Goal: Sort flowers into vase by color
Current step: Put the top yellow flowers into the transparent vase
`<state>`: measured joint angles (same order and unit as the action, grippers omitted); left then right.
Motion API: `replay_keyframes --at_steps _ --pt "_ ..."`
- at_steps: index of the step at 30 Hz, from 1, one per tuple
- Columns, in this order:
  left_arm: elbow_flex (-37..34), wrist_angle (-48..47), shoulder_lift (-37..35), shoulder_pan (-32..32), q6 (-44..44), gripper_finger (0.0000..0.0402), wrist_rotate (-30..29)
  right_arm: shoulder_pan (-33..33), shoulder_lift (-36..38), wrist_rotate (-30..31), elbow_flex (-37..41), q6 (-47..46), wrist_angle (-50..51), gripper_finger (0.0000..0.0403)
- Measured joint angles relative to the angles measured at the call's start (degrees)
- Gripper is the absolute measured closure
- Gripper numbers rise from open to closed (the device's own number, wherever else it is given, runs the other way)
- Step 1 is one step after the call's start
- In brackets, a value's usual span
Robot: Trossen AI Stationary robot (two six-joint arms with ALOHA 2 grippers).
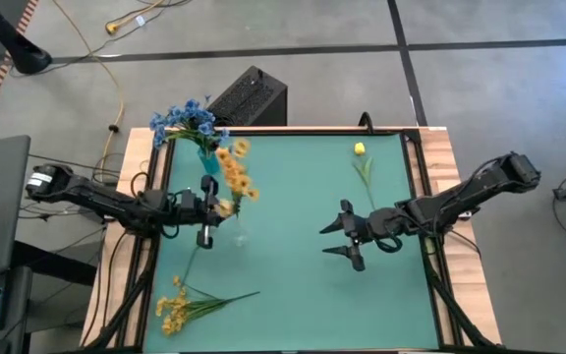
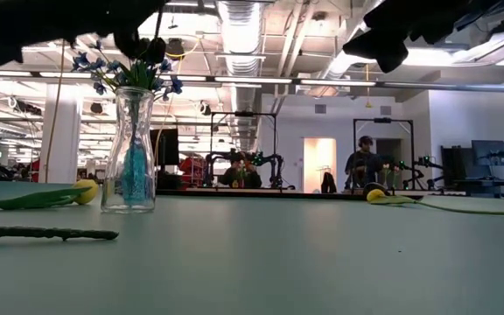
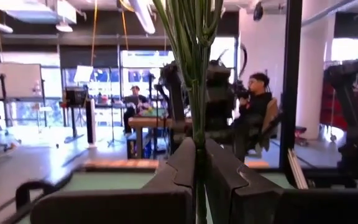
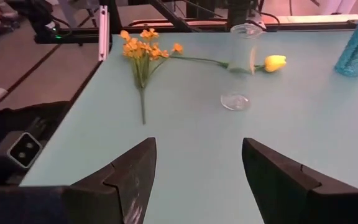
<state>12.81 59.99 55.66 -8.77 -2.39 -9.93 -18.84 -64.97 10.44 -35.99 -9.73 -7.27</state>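
- The left gripper (image 1: 207, 208) was seen over the left half of the green table (image 1: 293, 285), its jaws clamped shut on the green stalks of a yellow spray (image 1: 235, 173).
- In the left wrist view, those stalks (image 3: 193, 74) were shown pinched between the two dark fingers (image 3: 182, 163) and rising upward out of the frame.
- The orange-yellow blossoms of the held spray were pictured from above just beside the blue spray (image 1: 185, 121), which stood in a vase at the table's far left corner.
- That blue spray's vase (image 2: 130, 151) was shown in the low view as blue, seen through a clear glass vase in front of it.
- A clear glass vase (image 4: 243, 56) was seen in the right wrist view, standing upright in front of a bud stem.
- The right gripper (image 1: 340, 239) was held above the table's right half, its jaws spread wide and nothing between them.
- A second yellow spray (image 1: 180, 305) was left lying flat near the table's near left corner.
- A single yellow bud stem (image 1: 361, 157) was seen lying on the table's far right part, well apart from the vases.
- Another yellow bud (image 2: 85, 191) was shown in the low view lying on the table beside the clear glass vase.
- Seated people (image 2: 363, 164) were visible at workbenches in the room beyond the table.
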Motion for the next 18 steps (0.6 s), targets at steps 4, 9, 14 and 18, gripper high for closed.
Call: replay_keyframes --at_steps 4,9,14,18 --pt "-2.1 0.4 0.0 -0.3 0.8 0.0401 0.1 -1.3 -0.5 0.3 0.0 -0.4 -1.0 0.0139" --pt "-3.7 0.0 0.6 -0.3 1.1 0.0401 0.1 -2.6 -3.4 0.2 0.0 -0.2 -4.9 0.0139" --pt "-4.5 -0.5 1.7 -0.4 2.6 0.0401 0.8 -2.2 -6.9 0.2 0.0 0.8 -7.7 0.0139" --pt "-5.4 -0.9 1.8 -1.2 3.0 0.0401 0.9 -1.1 -8.2 0.1 0.0 0.7 -8.5 0.0139"
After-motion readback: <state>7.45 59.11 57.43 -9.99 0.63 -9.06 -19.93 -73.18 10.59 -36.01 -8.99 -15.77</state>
